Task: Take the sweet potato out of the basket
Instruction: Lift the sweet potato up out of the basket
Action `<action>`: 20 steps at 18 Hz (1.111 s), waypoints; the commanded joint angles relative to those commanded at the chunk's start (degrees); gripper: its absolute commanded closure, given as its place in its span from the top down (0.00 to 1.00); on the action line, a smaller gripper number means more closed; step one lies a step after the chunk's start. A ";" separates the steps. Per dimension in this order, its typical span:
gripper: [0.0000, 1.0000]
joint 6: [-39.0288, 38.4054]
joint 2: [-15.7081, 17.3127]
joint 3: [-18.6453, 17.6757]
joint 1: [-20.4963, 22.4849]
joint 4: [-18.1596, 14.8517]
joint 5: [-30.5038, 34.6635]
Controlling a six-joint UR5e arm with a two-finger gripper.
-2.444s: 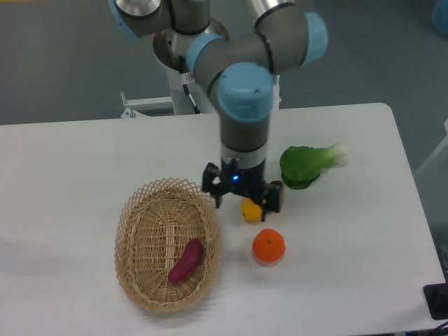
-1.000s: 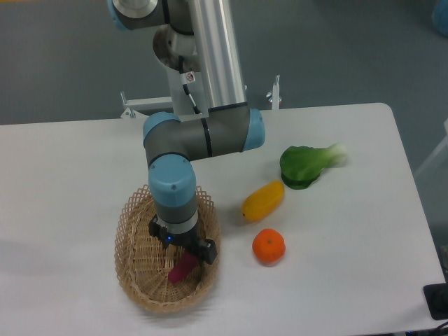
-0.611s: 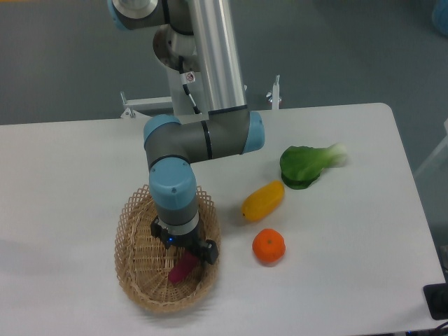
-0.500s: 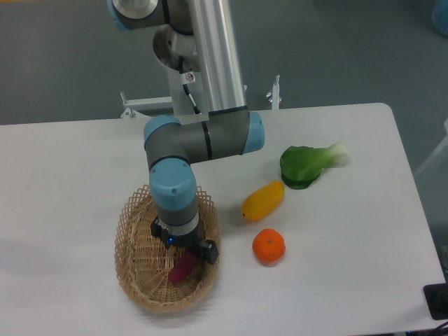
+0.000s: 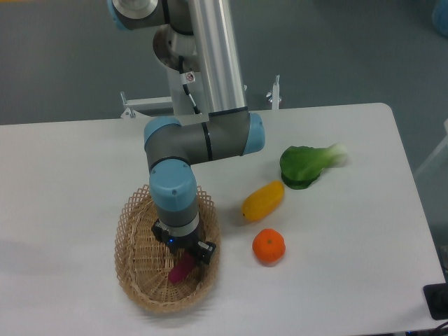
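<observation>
The large oval tan wicker basket sits on the white counter. Inside it lies the small magenta-purple sweet potato, smooth, its upper end hidden beneath the black gripper. Whether the fingers clamp it, I cannot tell. Beyond lie a round orange fruit and an oblong yellow fruit.

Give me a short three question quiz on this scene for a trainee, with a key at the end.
1. True or false: the sweet potato lies inside the basket.
2. Which lies nearest the orange? A) yellow fruit B) green vegetable C) basket
3. Fill in: the gripper is over the ____.

Key: 1 true. 2 A. 3 basket; whether its jaws are shut cannot be told.
</observation>
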 joint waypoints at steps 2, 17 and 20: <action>0.41 0.00 0.00 -0.09 0.00 0.00 0.00; 0.36 7.27 9.05 2.46 6.22 -4.38 -0.70; 0.36 14.04 11.24 5.00 12.02 -11.57 -3.59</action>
